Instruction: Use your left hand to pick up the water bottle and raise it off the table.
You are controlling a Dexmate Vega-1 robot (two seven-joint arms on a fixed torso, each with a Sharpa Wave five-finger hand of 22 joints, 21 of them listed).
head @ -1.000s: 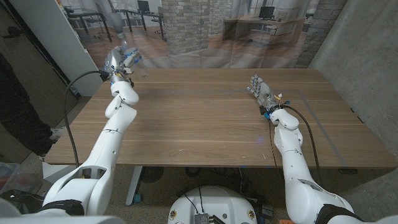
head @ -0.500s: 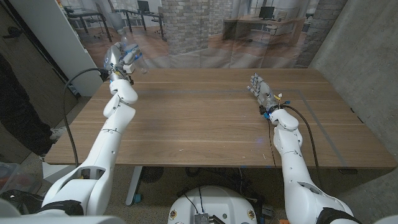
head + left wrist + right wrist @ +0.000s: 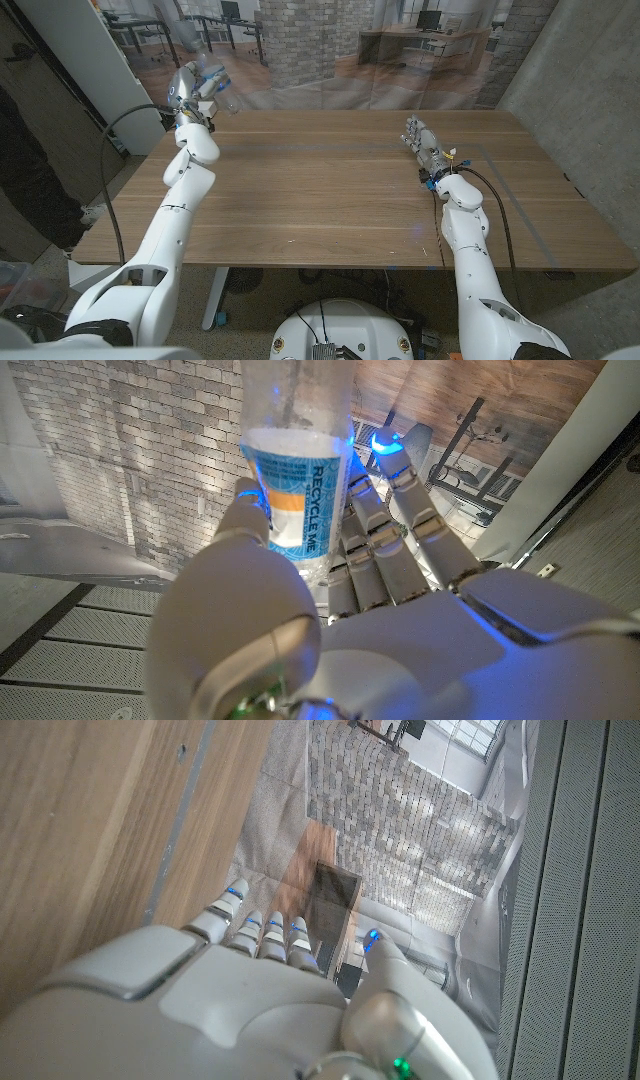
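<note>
Left hand point(image 3: 192, 88) gripped the bottle point(image 3: 296, 470), thumb on one side of the blue-and-white label and fingers point(image 3: 392, 520) wrapped round the other. Bottle was held off the counter point(image 3: 330, 180), at its far left corner. Right hand point(image 3: 420, 141) stood over the counter's right half, holding nothing, fingers point(image 3: 258, 928) extended side by side.

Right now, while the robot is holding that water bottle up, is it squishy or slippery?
Probably a bit squishy: the water bottle looks like thin clear plastic, so the left hand could dent it. Maybe slippery too, since its sides look smooth, though the paper label should give the fingers some hold. It seems light, but how much water is inside can't be seen.
</note>
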